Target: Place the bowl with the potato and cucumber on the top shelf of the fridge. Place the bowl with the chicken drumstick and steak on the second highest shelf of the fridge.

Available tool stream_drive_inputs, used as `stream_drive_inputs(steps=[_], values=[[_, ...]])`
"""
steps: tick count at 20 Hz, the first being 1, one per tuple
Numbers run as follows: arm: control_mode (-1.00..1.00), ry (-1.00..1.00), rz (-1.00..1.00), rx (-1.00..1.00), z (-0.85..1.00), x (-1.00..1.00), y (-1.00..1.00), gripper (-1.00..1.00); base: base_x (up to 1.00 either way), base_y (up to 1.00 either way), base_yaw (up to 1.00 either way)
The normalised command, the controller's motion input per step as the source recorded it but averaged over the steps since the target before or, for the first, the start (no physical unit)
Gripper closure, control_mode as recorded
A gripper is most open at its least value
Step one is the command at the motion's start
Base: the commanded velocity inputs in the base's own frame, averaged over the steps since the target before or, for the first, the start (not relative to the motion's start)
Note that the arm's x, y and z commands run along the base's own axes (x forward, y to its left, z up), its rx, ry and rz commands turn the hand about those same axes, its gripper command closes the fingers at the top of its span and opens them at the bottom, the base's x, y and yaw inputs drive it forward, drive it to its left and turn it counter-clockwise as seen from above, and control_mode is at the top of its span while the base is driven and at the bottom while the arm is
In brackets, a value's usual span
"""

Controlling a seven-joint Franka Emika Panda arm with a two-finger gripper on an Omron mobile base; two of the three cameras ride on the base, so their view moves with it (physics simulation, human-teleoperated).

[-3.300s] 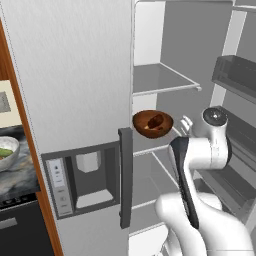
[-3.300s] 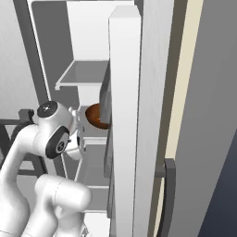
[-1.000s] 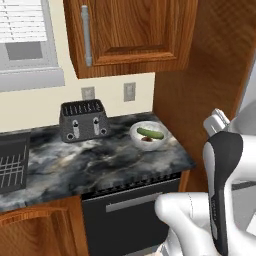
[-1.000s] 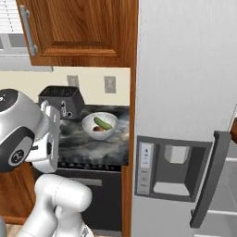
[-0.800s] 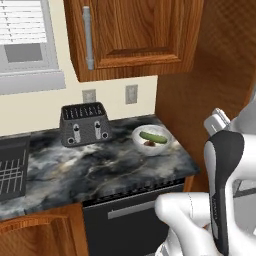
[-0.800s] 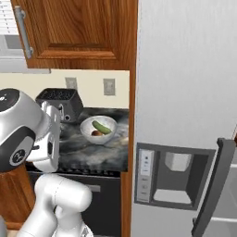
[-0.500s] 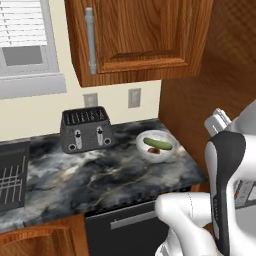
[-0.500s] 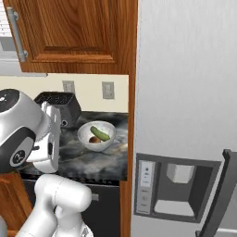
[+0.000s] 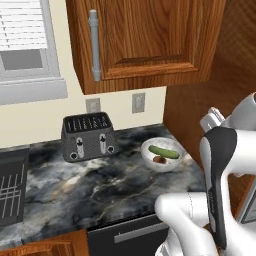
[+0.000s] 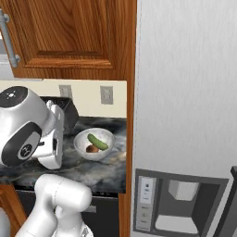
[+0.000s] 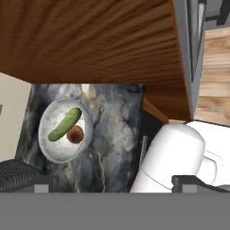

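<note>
In the left base view, a sink edge point(image 9: 10, 187) showed at the far left of the dark marbled counter point(image 9: 75, 190), then a black toaster point(image 9: 89, 136) against the wall below a wooden cabinet point(image 9: 145, 40). To its right sat the bowl with the potato and cucumber point(image 9: 161, 154), upright near the counter's right end, close to the wood side panel point(image 9: 220, 80). The cucumber point(image 9: 164, 152) lay across the bowl, its long axis running from the rear left down toward the front right; the potato point(image 9: 159, 160) rested just in front of it, touching or nearly so.

In the right base view the bowl stood on the counter between the arm's white wrist and the wood panel, with the fridge door point(image 10: 185, 115) and its dispenser point(image 10: 178, 203) further right. There the cucumber slanted from upper left to lower right, the potato at its lower left.

In the hand view the bowl lay at the left with the cucumber on a diagonal, and the gripper point(image 11: 114, 186) stood at the bottom edge, its finger tips point(image 11: 191, 182) far apart and holding nothing. The bowl was well apart from it, untouched.
</note>
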Motion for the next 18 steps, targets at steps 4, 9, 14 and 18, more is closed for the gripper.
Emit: stream_drive_inputs(steps=[4, 9, 14, 18], values=[[-1.00, 0.16, 0.00, 0.00, -0.67, 0.75, 0.04, -1.00, 0.00, 0.00, 0.00], [-1.00, 0.16, 0.00, 0.00, -0.65, 0.75, 0.00, -1.00, 0.00, 0.00, 0.00], [-1.00, 0.07, 0.01, 0.00, -0.73, 0.60, 0.00, -1.00, 0.00, 0.00, 0.00], [-1.00, 0.00, 0.02, 0.03, -0.76, 0.29, 0.00, -1.00, 0.00, 0.00, 0.00]])
